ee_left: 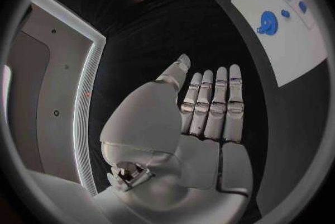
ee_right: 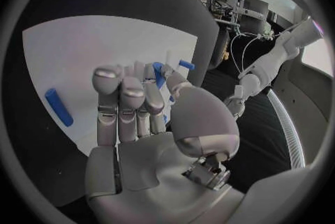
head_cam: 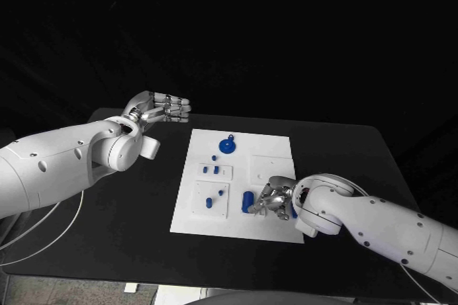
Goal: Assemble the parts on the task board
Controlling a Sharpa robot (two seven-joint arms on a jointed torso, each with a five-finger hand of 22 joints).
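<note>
The white task board (head_cam: 272, 156) lies in the middle of the black table. On it are a round blue part (head_cam: 227, 145), several small blue parts (head_cam: 216, 170) in its left-hand insets, and a blue cylinder (head_cam: 248, 201) lying flat, which is the blue part by the thumb in the right wrist view. My right hand (head_cam: 274, 199) hovers low over the board's near right area, just right of the cylinder. Its thumb and fingers hold no blue part. My left hand (head_cam: 162, 108) is raised beyond the table's far left, holding nothing, its fingers (ee_left: 213, 104) straight.
Another blue part (ee_right: 186, 64) lies near the board's right edge, beside my right hand. The round blue part (ee_left: 268, 22) sits on the board (ee_left: 293, 51) well away from my left hand. Bare black table (head_cam: 134, 206) surrounds the board.
</note>
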